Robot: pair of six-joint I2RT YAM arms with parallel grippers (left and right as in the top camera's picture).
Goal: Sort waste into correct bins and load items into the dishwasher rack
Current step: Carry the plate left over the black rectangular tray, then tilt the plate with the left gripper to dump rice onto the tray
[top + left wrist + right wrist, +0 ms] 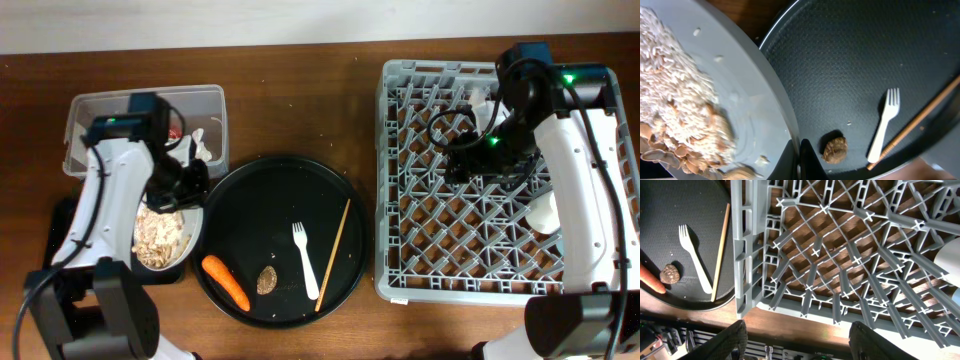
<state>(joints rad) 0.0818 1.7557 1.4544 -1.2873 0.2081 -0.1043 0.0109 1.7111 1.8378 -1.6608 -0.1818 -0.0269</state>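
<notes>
My left gripper point(799, 161) is shut on the rim of the white round dish point(752, 107), which holds pale grainy food scraps point(675, 100). In the overhead view the dish point(197, 226) hangs over the shallow black tray point(60, 222), just below the clear tub point(92, 104). The tub holds a red wrapper point(176, 132) and white tissue point(205, 146). A white fork point(303, 255), a chopstick point(334, 250), a carrot point(226, 282) and a brown pit point(267, 279) lie on the round black tray point(280, 180). Over the grey rack point(420, 250) my right gripper point(802, 342) stands open, holding nothing.
A white cup point(543, 212) lies in the rack near its right wall, and another pale item point(481, 99) sits at the rack's back. The round tray's rim nearly touches the rack's left wall point(742, 255). Bare wooden table shows in front of the rack.
</notes>
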